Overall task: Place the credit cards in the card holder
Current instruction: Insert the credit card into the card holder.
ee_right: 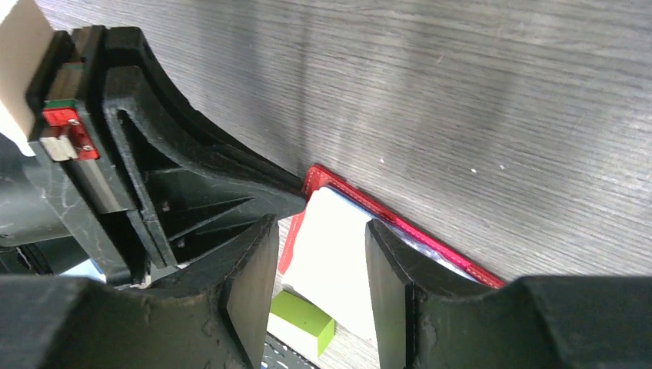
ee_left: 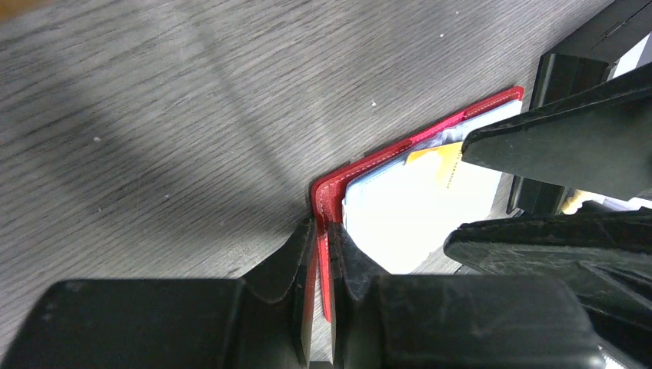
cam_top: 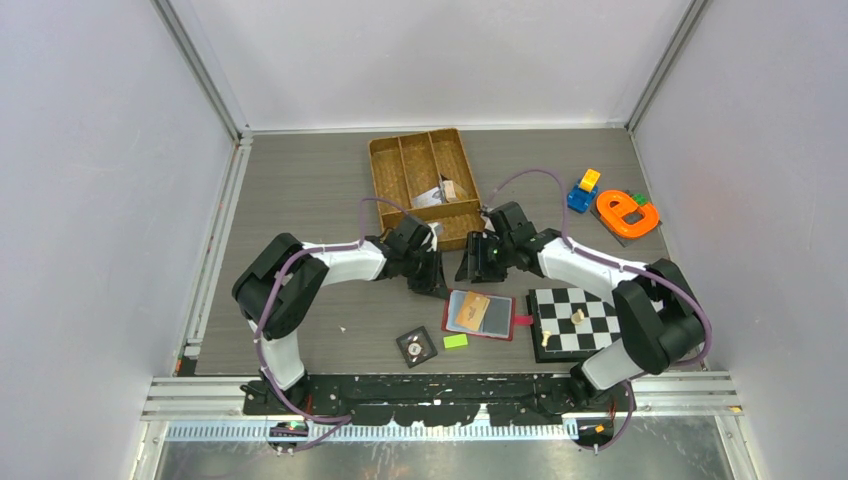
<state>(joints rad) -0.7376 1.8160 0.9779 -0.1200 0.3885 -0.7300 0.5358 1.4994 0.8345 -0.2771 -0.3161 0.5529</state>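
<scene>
Red wallet [cam_top: 479, 313] lies open on surface [cam_top: 320, 190], cards [cam_top: 472, 308] atop. Both arms [cam_top: 340, 262] angle inward, wrists down. left tool [ee_left: 321, 227] pinches wallet's left edge; right tool [ee_right: 319, 227] gapes, empty, over far edge.

Woven tray [cam_top: 414, 137] behind wallet [cam_top: 521, 320], chessboard [cam_top: 600, 310] just right

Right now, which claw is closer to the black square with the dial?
Left. The left gripper clamps the red card holder just beyond the black dial tile; the right gripper is open at the holder's far edge, farther right.
</scene>
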